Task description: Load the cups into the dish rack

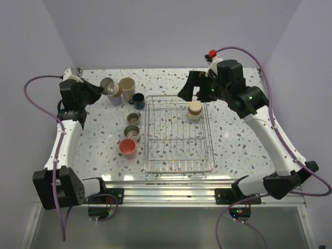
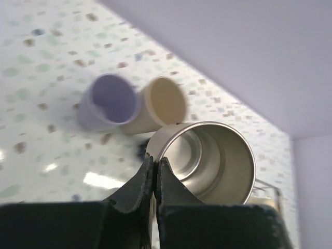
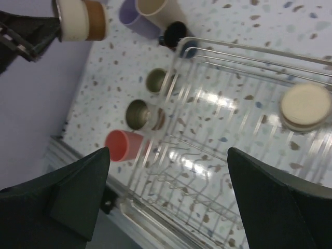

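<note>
Silver wire-grid dish rack (image 1: 179,165) sat mid-table. R gripper (image 3: 167,155) hung over rack's far end, jaws wide apart. L gripper (image 2: 155,167), well L of rack's far corner, had jaws clamped on rim of a shiny steel cup (image 2: 207,161), tipped sideways. Also L of that corner: tall beige tumbler (image 1: 127,85), lavender tumbler (image 2: 109,101) beside it, dark blue mug (image 1: 138,99) nearest rack. Along rack's L side: coral-pink cup (image 1: 127,148) and two short steel cups (image 1: 132,130). Inside rack, far R corner: cream-and-tan cup (image 1: 194,110), upside down.
</note>
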`<action>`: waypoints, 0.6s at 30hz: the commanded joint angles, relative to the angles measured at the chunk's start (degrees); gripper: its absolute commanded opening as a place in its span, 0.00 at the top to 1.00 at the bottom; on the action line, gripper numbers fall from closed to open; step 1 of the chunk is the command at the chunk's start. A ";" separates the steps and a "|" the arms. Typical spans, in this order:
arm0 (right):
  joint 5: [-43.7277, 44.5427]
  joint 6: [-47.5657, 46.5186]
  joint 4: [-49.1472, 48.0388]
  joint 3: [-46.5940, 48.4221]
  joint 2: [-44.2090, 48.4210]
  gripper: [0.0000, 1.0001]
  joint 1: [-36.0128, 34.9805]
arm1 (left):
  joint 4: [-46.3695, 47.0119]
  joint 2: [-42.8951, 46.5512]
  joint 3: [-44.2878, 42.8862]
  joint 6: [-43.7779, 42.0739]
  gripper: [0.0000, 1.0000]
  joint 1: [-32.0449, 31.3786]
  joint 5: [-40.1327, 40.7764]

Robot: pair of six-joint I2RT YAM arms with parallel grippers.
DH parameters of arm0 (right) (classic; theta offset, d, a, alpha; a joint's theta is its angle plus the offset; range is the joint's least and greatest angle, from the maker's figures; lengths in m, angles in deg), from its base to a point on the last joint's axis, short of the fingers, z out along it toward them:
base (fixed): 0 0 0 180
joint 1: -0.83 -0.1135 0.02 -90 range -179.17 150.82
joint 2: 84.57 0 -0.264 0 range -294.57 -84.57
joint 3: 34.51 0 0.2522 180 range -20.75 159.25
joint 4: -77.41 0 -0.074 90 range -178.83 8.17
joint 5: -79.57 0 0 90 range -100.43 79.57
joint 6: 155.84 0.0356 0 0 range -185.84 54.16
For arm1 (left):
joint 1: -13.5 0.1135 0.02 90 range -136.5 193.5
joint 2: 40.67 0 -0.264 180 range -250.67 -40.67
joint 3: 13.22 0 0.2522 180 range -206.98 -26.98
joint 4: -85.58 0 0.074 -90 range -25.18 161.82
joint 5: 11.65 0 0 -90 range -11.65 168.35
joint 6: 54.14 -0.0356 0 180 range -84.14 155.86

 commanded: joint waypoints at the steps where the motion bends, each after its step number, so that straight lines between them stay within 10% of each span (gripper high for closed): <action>1: -16.06 11.78 -17.51 -1.00 -2.40 0.02 -0.41 | 12.01 3.42 2.68 10.50 1.00 -0.76 -15.35; 8: -29.71 39.56 -54.90 -8.75 -9.60 0.01 -1.37 | 41.56 6.94 9.08 35.07 1.00 -0.67 -32.85; 18: -26.73 43.62 -58.88 -3.56 -16.11 0.01 -6.82 | 70.51 8.26 16.22 53.57 1.00 -1.90 -33.13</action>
